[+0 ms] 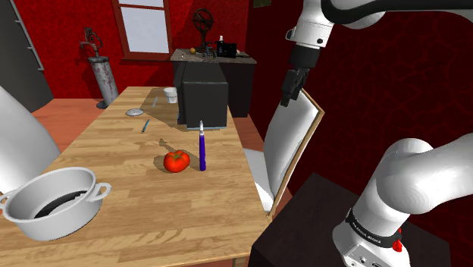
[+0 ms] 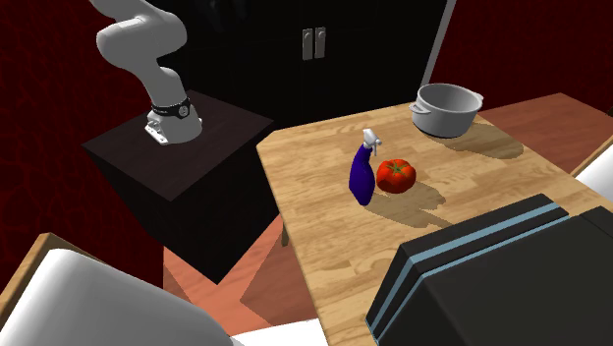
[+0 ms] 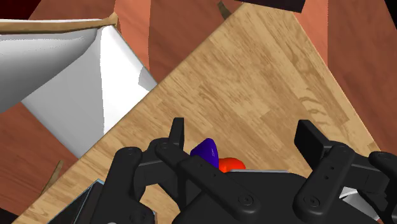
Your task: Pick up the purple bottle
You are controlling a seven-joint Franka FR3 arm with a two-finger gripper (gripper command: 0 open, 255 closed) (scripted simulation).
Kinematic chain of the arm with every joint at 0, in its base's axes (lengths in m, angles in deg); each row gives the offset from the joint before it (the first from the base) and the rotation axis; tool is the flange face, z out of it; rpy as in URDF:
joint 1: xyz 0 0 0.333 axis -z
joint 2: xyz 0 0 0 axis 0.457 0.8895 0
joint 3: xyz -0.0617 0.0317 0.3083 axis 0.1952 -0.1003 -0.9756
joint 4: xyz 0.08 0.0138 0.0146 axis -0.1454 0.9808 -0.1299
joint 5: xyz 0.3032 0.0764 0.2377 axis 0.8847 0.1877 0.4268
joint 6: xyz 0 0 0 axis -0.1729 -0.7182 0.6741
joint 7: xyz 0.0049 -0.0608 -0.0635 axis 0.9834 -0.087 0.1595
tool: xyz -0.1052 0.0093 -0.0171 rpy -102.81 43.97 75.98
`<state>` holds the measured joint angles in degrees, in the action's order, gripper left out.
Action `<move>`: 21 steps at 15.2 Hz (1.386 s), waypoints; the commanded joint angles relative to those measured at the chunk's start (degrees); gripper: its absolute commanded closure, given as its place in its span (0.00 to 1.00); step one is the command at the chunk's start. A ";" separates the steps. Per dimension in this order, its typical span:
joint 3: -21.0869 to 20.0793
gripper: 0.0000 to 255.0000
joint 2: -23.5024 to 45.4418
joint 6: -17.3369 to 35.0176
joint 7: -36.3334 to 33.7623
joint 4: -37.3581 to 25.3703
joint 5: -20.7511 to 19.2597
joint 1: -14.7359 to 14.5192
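Shoulder view has the purple bottle [image 1: 202, 148] standing upright near the middle of the wooden table [image 1: 189, 220], somewhat closer to the table edge on that view's right. A red tomato [image 1: 176, 161] sits just beside it on the left. Bare wood lies around the pair. A black box [image 1: 203, 102] stands well behind them, and a white pot [image 1: 53, 203] sits near the front left corner. The gripper [image 1: 289, 97] hangs beyond the table's right edge, by a white wood-rimmed panel [image 1: 292, 144]. Its fingers are spread wide apart and hold nothing.
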<state>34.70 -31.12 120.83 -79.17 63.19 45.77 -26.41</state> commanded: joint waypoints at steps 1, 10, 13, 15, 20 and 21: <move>0.00 0.00 0.00 0.00 0.00 0.00 0.00 0.00; -8.38 0.00 17.91 12.93 -15.65 -5.34 1.43 2.05; -10.64 0.00 24.65 16.25 -21.11 -8.70 0.46 2.96; -11.92 0.00 29.28 18.10 -24.85 -11.35 -0.63 3.53; -13.98 0.00 41.14 21.28 -34.41 -19.34 -4.64 4.31; -14.16 0.00 43.54 21.65 -36.30 -21.17 -5.58 4.31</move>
<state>20.74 10.16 142.25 -113.49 43.83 41.08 -22.21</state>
